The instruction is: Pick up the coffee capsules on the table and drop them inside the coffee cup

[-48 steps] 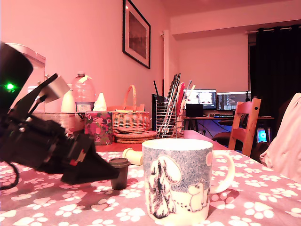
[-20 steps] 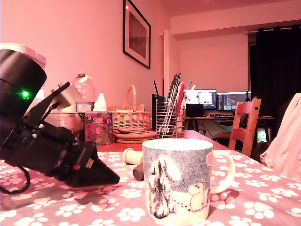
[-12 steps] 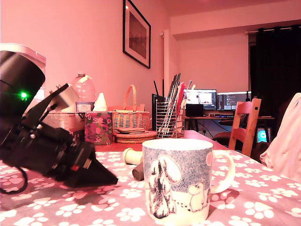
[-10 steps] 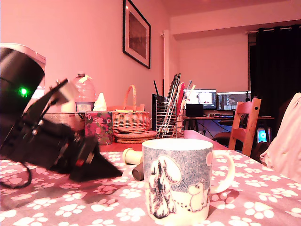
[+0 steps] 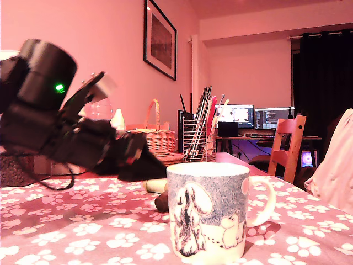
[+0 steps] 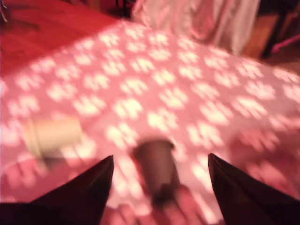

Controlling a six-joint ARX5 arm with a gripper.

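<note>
Arm lifted off the worktop (image 5: 83, 221) since 0.5 s ago, toward the coffee cup (image 5: 208, 212).

Exterior view: fingers (image 5: 148, 168) hang above both capsules, which lie beside the cup.

Wrist view: fingers (image 6: 159, 171) spread, holding nothing. Dark capsule (image 6: 157, 168) lies tipped between them on the worktop; cream capsule (image 6: 51, 135) sits outside one finger.

Glossy white ceramic coffee cup (image 5: 208, 212); matt black plastic fingers (image 6: 84, 190); printed cloth covers the counter (image 5: 83, 226); woven wicker basket (image 5: 153, 138).
</note>
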